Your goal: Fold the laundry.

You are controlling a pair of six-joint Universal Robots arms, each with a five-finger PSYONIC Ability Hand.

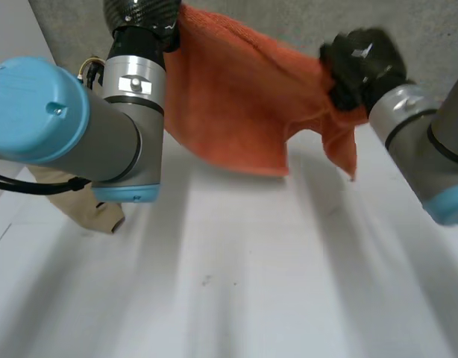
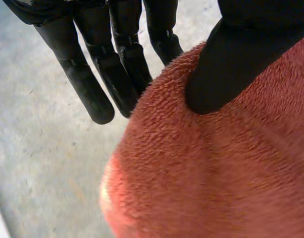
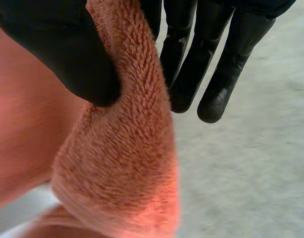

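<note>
Above the far side of the white table, you have the orange towel hanging in the air, stretched between both hands. Its top edge sags from one hand to the other, and the lower edge hangs just above the tabletop; whether it touches cannot be told.

Left hand: it is grasping the towel at the upper corner on that side. In the left wrist view, the thumb presses into the pile of the cloth, and the straight fingers lie on the other side of the fold.

Right hand: it is grasping the opposite upper corner. In the right wrist view, the thumb pinches a ridge of towel against the fingers, whose tips stand clear beyond the cloth. A loose tail of towel drops below this hand.

Left arm and right arm both reach forward over the table.

One further item for your record: a beige cloth lies on the table at the left, partly hidden under the left arm and well apart from the towel.
</note>
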